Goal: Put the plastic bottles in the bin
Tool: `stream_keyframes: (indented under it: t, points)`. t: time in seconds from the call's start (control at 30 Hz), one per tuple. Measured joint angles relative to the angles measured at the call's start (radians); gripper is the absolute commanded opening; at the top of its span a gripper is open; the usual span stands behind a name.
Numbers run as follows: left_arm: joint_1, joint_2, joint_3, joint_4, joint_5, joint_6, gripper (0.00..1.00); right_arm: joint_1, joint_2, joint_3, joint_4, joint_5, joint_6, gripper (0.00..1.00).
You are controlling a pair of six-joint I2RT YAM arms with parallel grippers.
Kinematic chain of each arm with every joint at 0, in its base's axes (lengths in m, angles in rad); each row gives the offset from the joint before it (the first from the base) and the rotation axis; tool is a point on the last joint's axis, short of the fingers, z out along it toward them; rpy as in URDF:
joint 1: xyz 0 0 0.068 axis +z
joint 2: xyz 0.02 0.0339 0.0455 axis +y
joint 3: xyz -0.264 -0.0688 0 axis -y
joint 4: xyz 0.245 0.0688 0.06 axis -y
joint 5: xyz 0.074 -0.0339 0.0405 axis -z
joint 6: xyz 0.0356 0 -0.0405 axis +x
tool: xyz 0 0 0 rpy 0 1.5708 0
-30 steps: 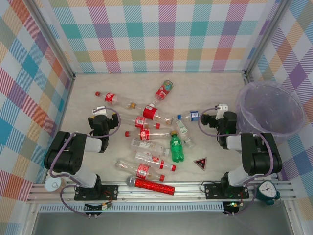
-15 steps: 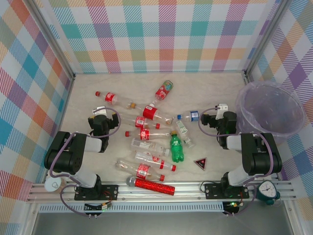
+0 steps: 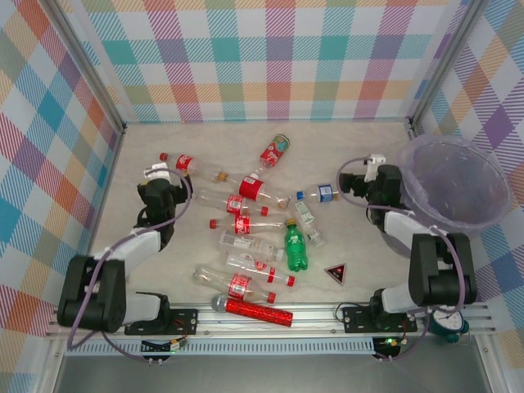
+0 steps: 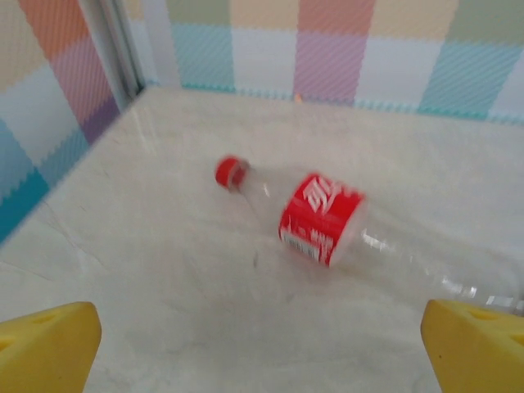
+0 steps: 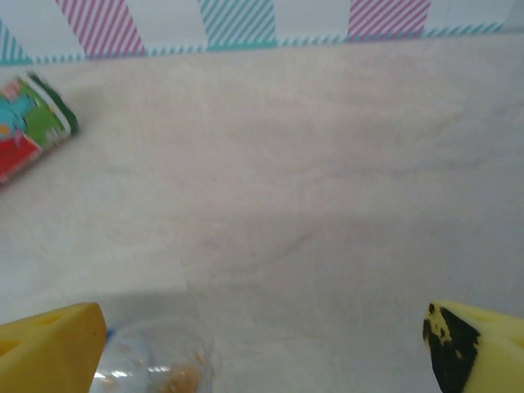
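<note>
Several plastic bottles lie scattered on the table's middle, among them a green one (image 3: 295, 246) and a blue-capped one (image 3: 319, 194). My left gripper (image 3: 162, 177) is open and empty, just short of a clear bottle with red cap and label (image 3: 187, 164) (image 4: 321, 218), which lies ahead of its yellow fingertips (image 4: 45, 344). My right gripper (image 3: 367, 175) is open too, beside the bin (image 3: 454, 184), with nothing between its fingertips (image 5: 49, 348). Part of a clear bottle (image 5: 155, 360) shows by its left finger, and a bottle with a colourful label (image 5: 33, 123) lies farther off.
A red glittery microphone (image 3: 254, 309) lies near the front rail, and a small dark triangle (image 3: 335, 273) sits right of the green bottle. Checked walls enclose the table on three sides. A teal timer (image 3: 449, 318) stands at the front right corner.
Both arms have lifted their grippers higher. The left gripper went straight up, and the right gripper moved mostly up, beside the bin.
</note>
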Motion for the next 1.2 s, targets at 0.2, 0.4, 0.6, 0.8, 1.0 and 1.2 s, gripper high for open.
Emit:
stream_keyframes:
  t: [0.2,0.4,0.6,0.8,1.0,1.2]
  points:
    - [-0.031,-0.150,0.285,-0.412,-0.054,-0.147,0.99,0.077,-0.120,0.138,-0.318,0.021,0.047,1.00]
    - [-0.057,-0.114,0.552,-0.803,0.033,-0.262,0.98,0.253,-0.121,0.318,-0.713,0.053,0.094,0.86]
    - [-0.062,-0.009,0.676,-1.022,0.214,-0.307,0.98,0.396,-0.107,0.381,-0.979,0.012,0.152,0.79]
    - [-0.062,0.118,0.764,-1.104,0.288,-0.264,0.99,0.521,-0.026,0.422,-1.104,0.031,0.183,0.81]
    - [-0.062,0.220,0.766,-1.075,0.330,-0.235,1.00,0.550,0.095,0.437,-1.121,0.058,0.201,0.81]
    - [-0.062,0.318,0.791,-1.033,0.339,-0.206,1.00,0.550,0.188,0.458,-1.061,0.098,0.218,0.82]
